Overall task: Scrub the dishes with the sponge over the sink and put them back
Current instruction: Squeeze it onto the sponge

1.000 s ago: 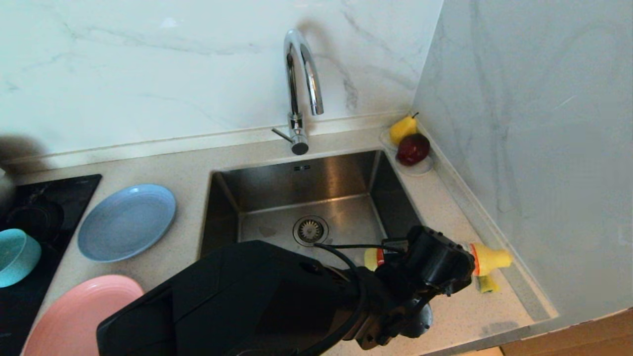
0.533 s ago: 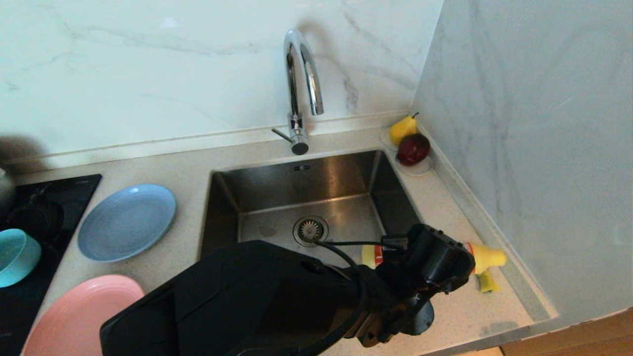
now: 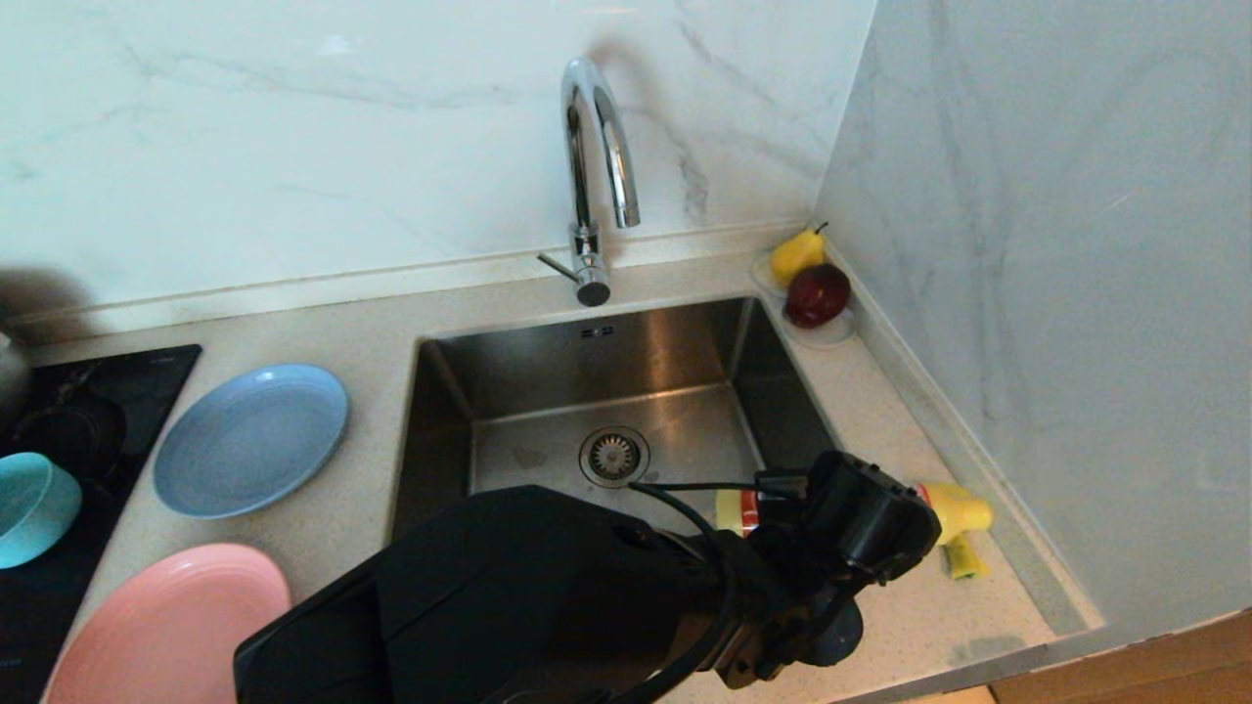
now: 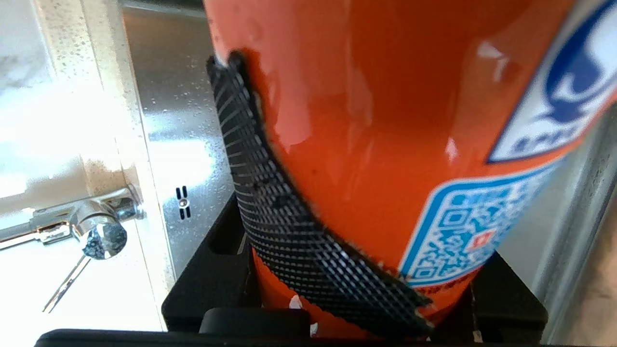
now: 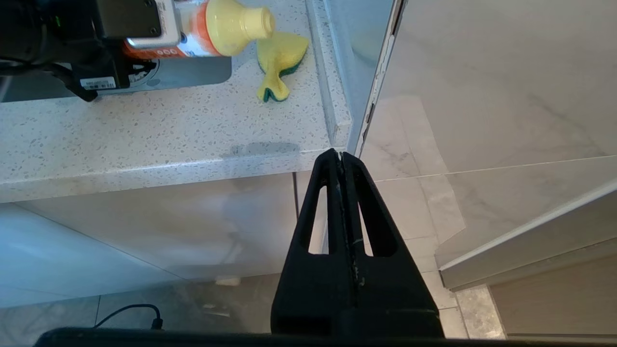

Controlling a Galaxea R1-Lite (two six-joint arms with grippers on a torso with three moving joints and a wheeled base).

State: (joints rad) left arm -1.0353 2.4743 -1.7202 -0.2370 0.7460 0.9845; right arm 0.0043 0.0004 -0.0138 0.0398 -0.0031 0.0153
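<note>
My left gripper (image 3: 866, 528) is shut on an orange dish-soap bottle (image 3: 745, 508), held lying level over the sink's right edge. In the left wrist view the bottle (image 4: 385, 120) fills the space between the jaws. Its yellow cap (image 3: 957, 510) hangs over the yellow-and-green sponge (image 3: 963, 560), which lies on the worktop near the right wall. The light-blue plate (image 3: 251, 438), the pink plate (image 3: 166, 626) and the teal bowl (image 3: 29, 508) rest left of the sink. My right gripper (image 5: 341, 155) is shut and empty, parked above and just past the worktop's front edge.
A curved chrome tap (image 3: 597, 166) stands behind the sink. A white saucer (image 3: 831, 334) with a pear and a red apple sits in the back right corner. A black hob (image 3: 98, 391) lies at the far left. The marble wall closes the right side.
The left arm has shifted slightly, and the bottle's yellow cap has drifted a little toward the sink and lower over the sponge. Plates, bowl and sponge have not moved.
</note>
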